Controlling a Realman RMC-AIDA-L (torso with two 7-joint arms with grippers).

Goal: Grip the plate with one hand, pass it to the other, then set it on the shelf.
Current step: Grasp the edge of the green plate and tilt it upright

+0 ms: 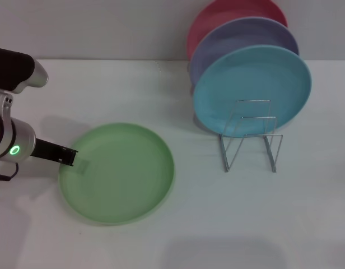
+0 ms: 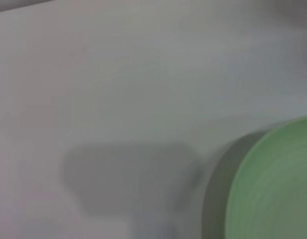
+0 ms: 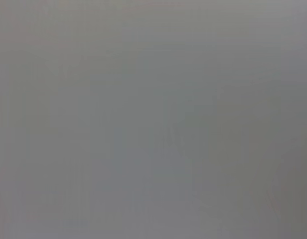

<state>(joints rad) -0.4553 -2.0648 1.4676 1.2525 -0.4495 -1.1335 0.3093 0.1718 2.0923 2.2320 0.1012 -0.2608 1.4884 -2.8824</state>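
At the left edge of the head view, the left gripper (image 1: 70,157) reaches in from a silver-and-black arm with a glowing green ring light. Its slim black tip sits right at the left rim of the light green plate (image 1: 117,172), overlapping that rim, and whether it has hold of the plate or how far it is open cannot be told from these views. The plate lies flat on the white table (image 1: 105,89), in the lower left-centre of the frame, with a faint shadow along its lower edge.

Toward the right of the frame, the wire shelf (image 1: 251,136) stands upright, a small rack of thin silver loops. Its front slots show only bare wire. Behind them, three plates stand on edge, overlapping one another: a sky-blue plate (image 1: 252,84) in front, a lavender plate (image 1: 239,36) behind it, and a pinkish-red plate (image 1: 228,11) at the back, against the upper right of the frame. The green plate is well apart from the shelf, with bare table between them.

From the left wrist camera, part of the green plate (image 2: 275,184) fills the lower right corner, with a soft grey shadow on the table surface beside it.

The right wrist camera shows only a plain grey field, and the right gripper does not appear in any view.
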